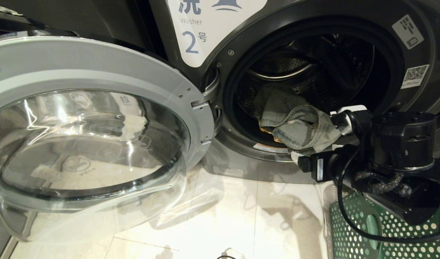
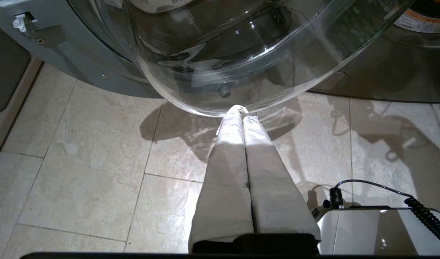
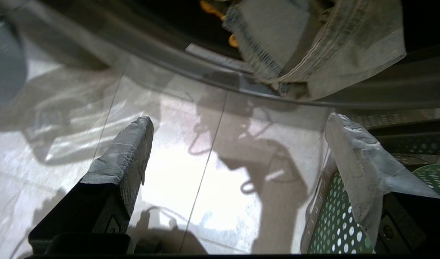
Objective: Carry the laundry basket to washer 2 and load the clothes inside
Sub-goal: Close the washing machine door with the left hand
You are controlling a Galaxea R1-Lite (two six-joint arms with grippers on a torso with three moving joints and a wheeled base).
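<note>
Washer 2 stands with its round glass door swung wide to the left. A grey garment lies in the drum and drapes over the lower lip, with a bit of yellow cloth under it. In the right wrist view the grey garment hangs over the lip and yellow cloth shows behind it. My right gripper is open and empty, just in front of the hanging cloth and above the floor. The green laundry basket sits under my right arm. My left gripper is shut under the door glass.
The open door's clear bowl hangs low over the beige tiled floor and fills the left side. A white part of my base with a coiled cable is near the left gripper. A neighbouring machine's grey panel sits behind.
</note>
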